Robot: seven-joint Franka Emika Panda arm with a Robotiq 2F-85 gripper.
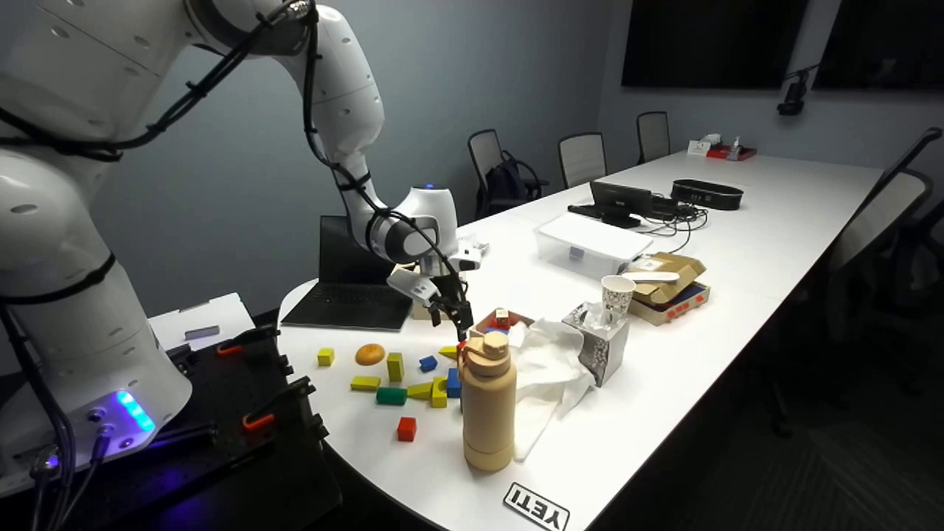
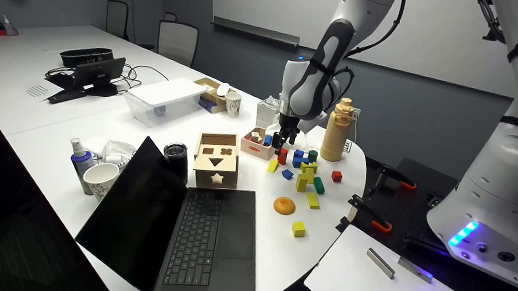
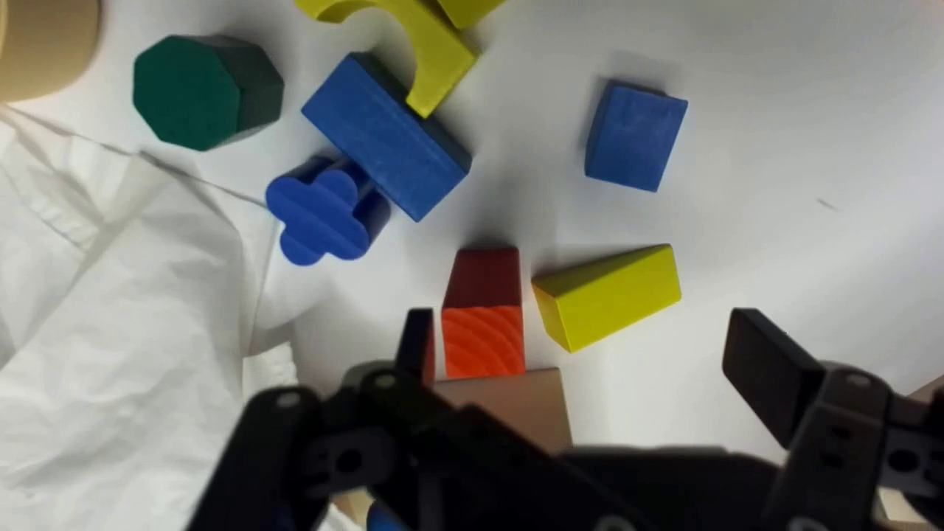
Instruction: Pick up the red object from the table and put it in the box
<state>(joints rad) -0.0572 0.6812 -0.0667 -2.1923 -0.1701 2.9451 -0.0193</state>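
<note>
Claw (image 3: 586,332) spread wide at the red block (image 3: 484,313), grasp not yet made

Nearest the wrist camera, the claw's fingers (image 3: 414,335) stand far apart with nothing held. Between them, in that view, is the red block, upright on the worktop (image 2: 278,245), just beside one finger but with a thin strip of white showing; how far down the tips reach around it, I cannot tell. A yellow wedge (image 3: 611,299) lies between the fingers too, so closing straight in could well catch both.

My reading is that this block is the one wanted. A red cube (image 2: 336,176) also sits on the worktop, but well apart from the claw. On that reading, the approach looks nearly finished, while gripping, lifting, carrying and letting go are all left to do. The wooden box (image 2: 226,167) with its cut-out shapes stands apart from the claw, over by the laptop (image 2: 210,249), and the block is plainly outside it.

A lidless tray (image 2: 264,153) stands just beside the claw, holding a blue piece (image 2: 267,140). Its red oval label (image 2: 254,149) is too small to read. Past the bottle (image 1: 490,402) from the claw, a black-and-white label (image 1: 536,507) reads YETI, upside down in an exterior view. Well away from the claw, a sheet of paper (image 2: 41,90) carries printed lines too blurred to make out.
</note>
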